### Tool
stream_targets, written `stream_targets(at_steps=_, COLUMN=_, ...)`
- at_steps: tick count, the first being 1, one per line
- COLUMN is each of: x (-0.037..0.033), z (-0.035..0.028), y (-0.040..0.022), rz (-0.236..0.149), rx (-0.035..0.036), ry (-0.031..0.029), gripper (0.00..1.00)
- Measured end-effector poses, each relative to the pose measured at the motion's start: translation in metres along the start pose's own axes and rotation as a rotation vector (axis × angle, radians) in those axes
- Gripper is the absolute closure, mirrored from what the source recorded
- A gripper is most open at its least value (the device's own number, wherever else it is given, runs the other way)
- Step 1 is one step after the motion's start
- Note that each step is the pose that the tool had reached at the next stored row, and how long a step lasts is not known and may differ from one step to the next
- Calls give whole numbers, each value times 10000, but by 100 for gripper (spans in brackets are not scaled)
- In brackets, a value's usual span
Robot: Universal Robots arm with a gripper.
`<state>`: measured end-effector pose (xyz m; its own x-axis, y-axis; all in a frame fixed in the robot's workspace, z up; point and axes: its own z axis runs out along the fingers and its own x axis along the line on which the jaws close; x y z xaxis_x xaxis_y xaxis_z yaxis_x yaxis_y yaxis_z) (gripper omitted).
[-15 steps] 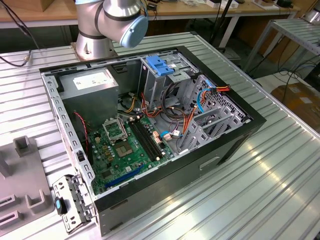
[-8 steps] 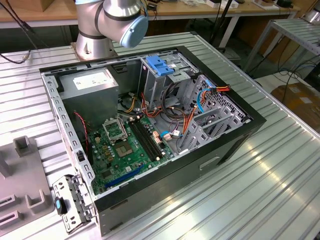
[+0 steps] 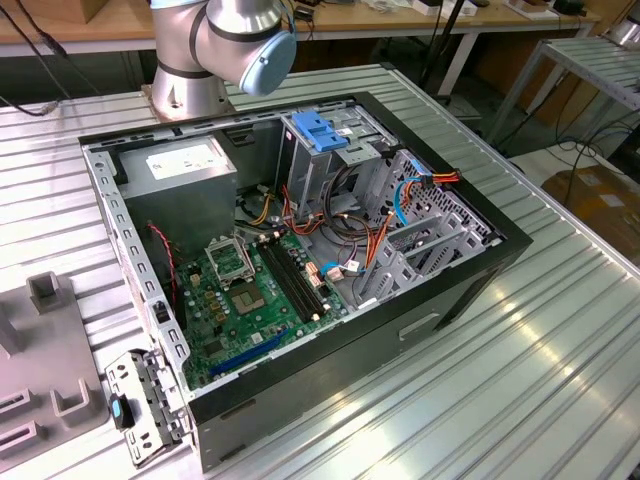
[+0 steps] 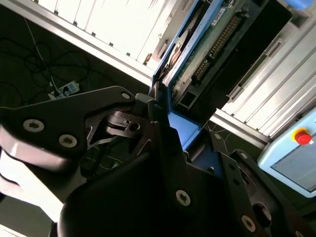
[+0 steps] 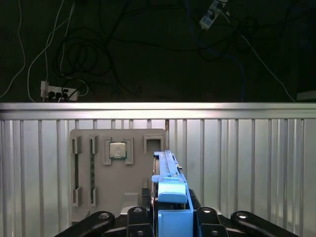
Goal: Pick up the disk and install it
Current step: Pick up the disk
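Gripping the disk (image 4: 217, 42) edge-on by its blue carrier frame (image 5: 171, 190) — gripper (image 5: 170, 200) clamped on it, held over the ribbed table (image 5: 247, 163) near the grey parts tray (image 5: 118, 173). Judgement: keep it square and steady — the plastic frame could slip.

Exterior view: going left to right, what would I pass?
Grey parts tray → grey box with white sticker → blue-topped metal cage → orange cables

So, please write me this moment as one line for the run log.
gripper: shut on disk | disk: held over metal table | computer case: open
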<state>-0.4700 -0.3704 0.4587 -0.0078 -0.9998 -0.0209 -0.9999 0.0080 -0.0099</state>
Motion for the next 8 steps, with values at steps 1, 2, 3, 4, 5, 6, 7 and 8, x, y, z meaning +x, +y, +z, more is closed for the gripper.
stream_targets(at_steps=1, x=0, z=0, y=0, rz=0, rx=1, ry=23, gripper=63)
stream_targets(at_steps=2, x=0, z=0, y=0, rz=-1, rx=1, ry=24, gripper=63)
stream_targets(at_steps=3, x=0, z=-1, y=0, rz=0, rx=0, ry=26, gripper=63)
stream_targets(at_steps=4, x=-1, z=0, y=1, rz=1, rx=0, ry=27, gripper=63)
stream_targets(at_steps=5, x=0, z=-1, y=1, rz=1, rx=-1, ry=28, gripper=63)
stream_targets(at_steps=6, x=-1, z=-17, y=1, rz=1, rx=-1, ry=28, gripper=63)
stream_targets(at_steps=7, x=-2, z=-52, y=0, rz=1, rx=0, ry=27, gripper=63)
stream_targets(at_steps=8, x=-2, z=-88, y=0, rz=1, rx=0, ry=27, gripper=63)
